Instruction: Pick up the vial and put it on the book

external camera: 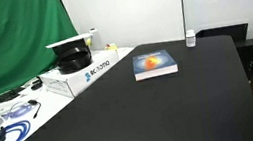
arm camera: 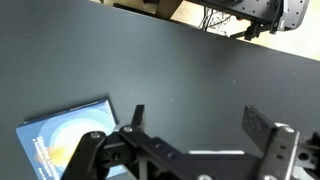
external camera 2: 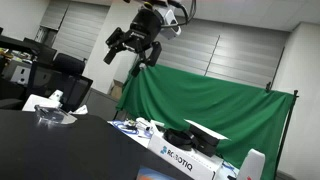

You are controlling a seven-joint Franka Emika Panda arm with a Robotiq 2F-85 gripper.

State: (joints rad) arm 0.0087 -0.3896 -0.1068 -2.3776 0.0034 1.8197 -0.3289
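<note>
A: Gripper state?
B: In an exterior view the gripper [external camera 2: 128, 55] hangs high above the black table [external camera 2: 40, 140], jaws spread wide and nothing between them. The wrist view agrees: its 2 fingers [arm camera: 262, 128] are well apart, with only bare table in the gap.
A: Where's the vial?
B: The vial [external camera: 191, 39] stands upright on the table near its far edge, white cap on top. It's too small to tell more.
A: Touching the book?
B: No. The book [external camera: 154, 64] lies flat nearer the middle of the table. Its blue cover faces up with the orange-red circle showing, and its white page edges face the camera. The vial is apart from it, past its far corner toward the picture's right.
A: Is the book in the wrist view?
B: Yes, it's low at the picture's left, partly hidden behind the gripper's linkage.
A: Anything else?
B: A white box [external camera: 91, 71] with blue lettering sits well away from the book, on the side toward the green curtain [external camera: 11, 42]. A black object [external camera: 72, 58] sits on top of the box, and I can't tell what it is. A tangle of cables [external camera: 3, 124] lies at the picture's left. Both exterior views show the box in front of the curtain.
</note>
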